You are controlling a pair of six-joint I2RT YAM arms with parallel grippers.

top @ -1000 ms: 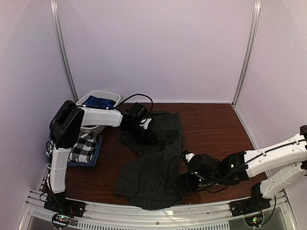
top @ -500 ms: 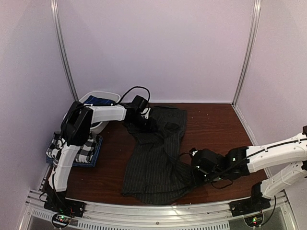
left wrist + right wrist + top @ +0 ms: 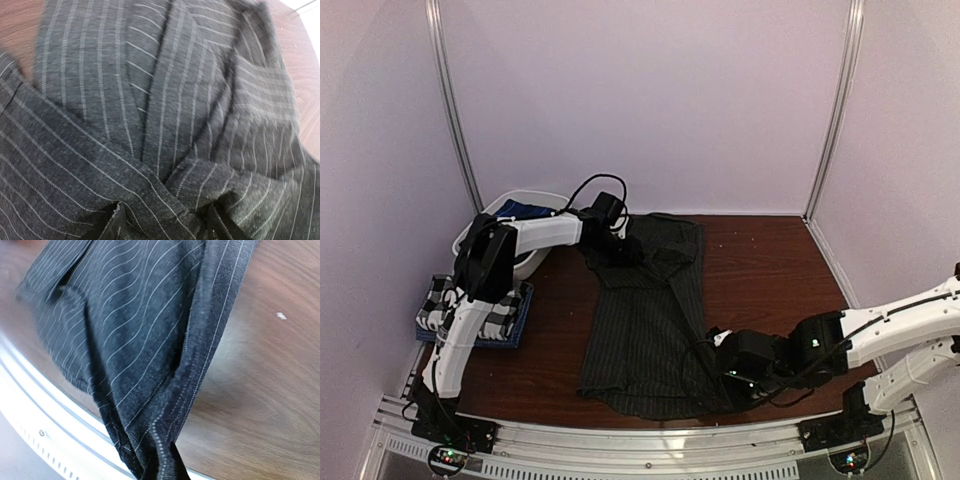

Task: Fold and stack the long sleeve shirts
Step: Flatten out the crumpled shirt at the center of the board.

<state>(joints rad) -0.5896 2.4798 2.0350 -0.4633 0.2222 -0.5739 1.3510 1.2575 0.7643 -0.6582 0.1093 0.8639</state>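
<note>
Right gripper (image 3: 714, 370) pinches the lower edge of the striped shirt (image 3: 642, 320), left gripper (image 3: 619, 249) sits part open at its far end; uneven pulling could slip the hem free.

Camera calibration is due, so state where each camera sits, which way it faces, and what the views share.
Top external: above and behind the bases, facing down at the brown wooden table and dark charcoal pinstriped cloth shirt; left arm, right arm show.
Left wrist: close above the shirt's far end; left pincer at bottom edge, cloth bunched between its tips.
Right wrist: low at the shirt's near edge, over wood and silver metal rail; right pincer at bottom edge.
Shared: all show that shirt.
</note>
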